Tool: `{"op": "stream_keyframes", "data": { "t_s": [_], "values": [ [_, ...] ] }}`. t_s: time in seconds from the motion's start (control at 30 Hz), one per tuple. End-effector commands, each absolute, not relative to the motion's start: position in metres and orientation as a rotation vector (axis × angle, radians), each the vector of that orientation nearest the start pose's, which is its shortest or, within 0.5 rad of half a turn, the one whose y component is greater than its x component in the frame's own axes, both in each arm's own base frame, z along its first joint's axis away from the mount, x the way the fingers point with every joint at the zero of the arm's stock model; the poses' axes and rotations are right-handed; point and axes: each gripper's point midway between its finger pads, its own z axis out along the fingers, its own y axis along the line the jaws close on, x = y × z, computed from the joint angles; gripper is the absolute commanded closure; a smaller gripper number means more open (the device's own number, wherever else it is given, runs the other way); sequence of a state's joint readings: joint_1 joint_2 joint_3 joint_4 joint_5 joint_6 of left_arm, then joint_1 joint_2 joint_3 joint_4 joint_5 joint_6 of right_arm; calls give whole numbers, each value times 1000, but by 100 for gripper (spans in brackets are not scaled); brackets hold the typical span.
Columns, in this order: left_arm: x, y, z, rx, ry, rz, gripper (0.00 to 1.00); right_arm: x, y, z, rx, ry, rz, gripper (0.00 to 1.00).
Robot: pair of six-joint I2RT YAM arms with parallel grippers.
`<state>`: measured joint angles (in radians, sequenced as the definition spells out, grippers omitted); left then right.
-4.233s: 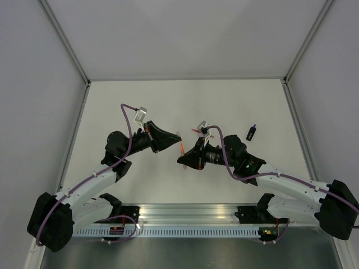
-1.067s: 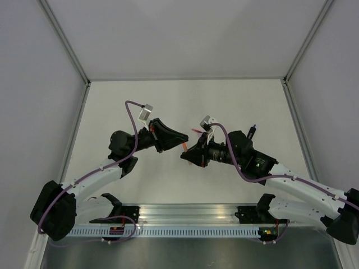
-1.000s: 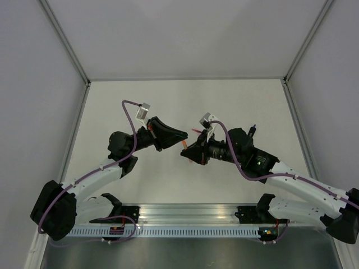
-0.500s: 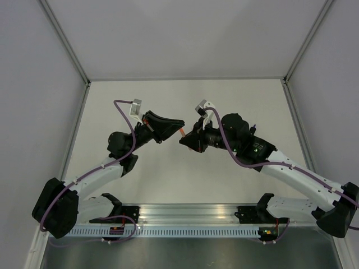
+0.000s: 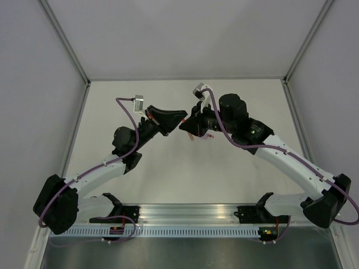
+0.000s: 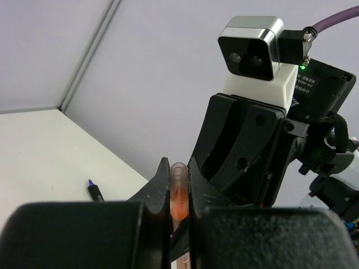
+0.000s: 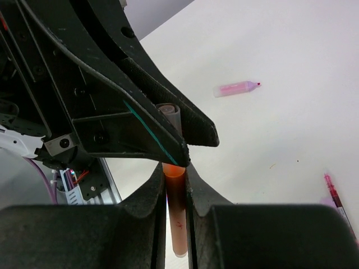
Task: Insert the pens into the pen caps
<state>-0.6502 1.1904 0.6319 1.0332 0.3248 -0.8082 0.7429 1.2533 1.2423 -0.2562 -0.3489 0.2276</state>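
Left gripper point(image 6: 178, 168) clamps the translucent orange plastic cap point(image 6: 178, 188), right gripper point(image 7: 174, 174) pinches the slim orange pen point(image 7: 177, 224); any tilt probably jams it.

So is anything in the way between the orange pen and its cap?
Nothing visible. The orange pen in the right gripper lines up end to end with the cap in the left gripper; the left jaws hide where they meet.
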Motion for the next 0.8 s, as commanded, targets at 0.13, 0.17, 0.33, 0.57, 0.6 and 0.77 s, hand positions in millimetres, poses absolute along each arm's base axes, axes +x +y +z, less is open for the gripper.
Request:
{"op": "stream_keyframes", "data": {
  "t_s": [0.13,0.17,0.33,0.57,0.6,0.77],
  "values": [
    [182,-326,284,535,1505,-1552,98,279,317,457,-578,1326,1060,100],
    [181,-323,287,535,1491,-1535,98,270,324,447,-624,1338,1117,100],
    [182,-307,300,469,1459,-1482,98,254,335,398,-685,1440,1230,93],
    [188,-306,292,416,1505,-1478,98,247,342,368,-747,1546,1253,66],
    [188,-306,292,417,1505,-1479,98,242,344,358,-782,1571,1271,61],
    [192,-303,290,393,1517,-1461,98,238,346,322,-814,1648,1263,54]
  ]
}}
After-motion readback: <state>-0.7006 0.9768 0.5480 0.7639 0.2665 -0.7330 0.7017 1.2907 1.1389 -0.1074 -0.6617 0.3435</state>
